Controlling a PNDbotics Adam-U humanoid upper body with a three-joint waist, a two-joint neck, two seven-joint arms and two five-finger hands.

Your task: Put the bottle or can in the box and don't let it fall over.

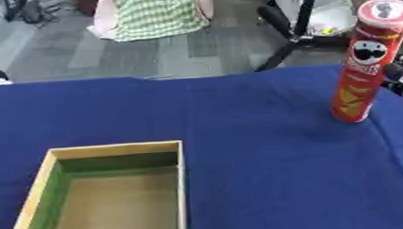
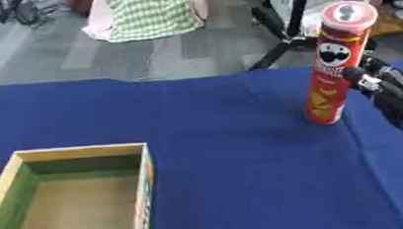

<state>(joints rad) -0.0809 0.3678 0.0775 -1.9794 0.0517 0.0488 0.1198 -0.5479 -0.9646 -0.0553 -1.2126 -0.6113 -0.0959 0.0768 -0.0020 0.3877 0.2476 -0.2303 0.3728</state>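
Right eye view shows one red can [image 2: 334,62] upright on the blue table [image 2: 223,135], far right; one wooden box [image 2: 77,153] sits near left. One right hand [image 2: 385,89] is just beside the can, perhaps touching; its grasp cannot be told; the left eye view shows less of it.

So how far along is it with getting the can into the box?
Early. Nothing is done: the box holds nothing, and the can stands upright on the blue cloth, far from it. In hand: the right hand is at the can's side, its grip not clear. Left: grasp, carry over, set it down upright.
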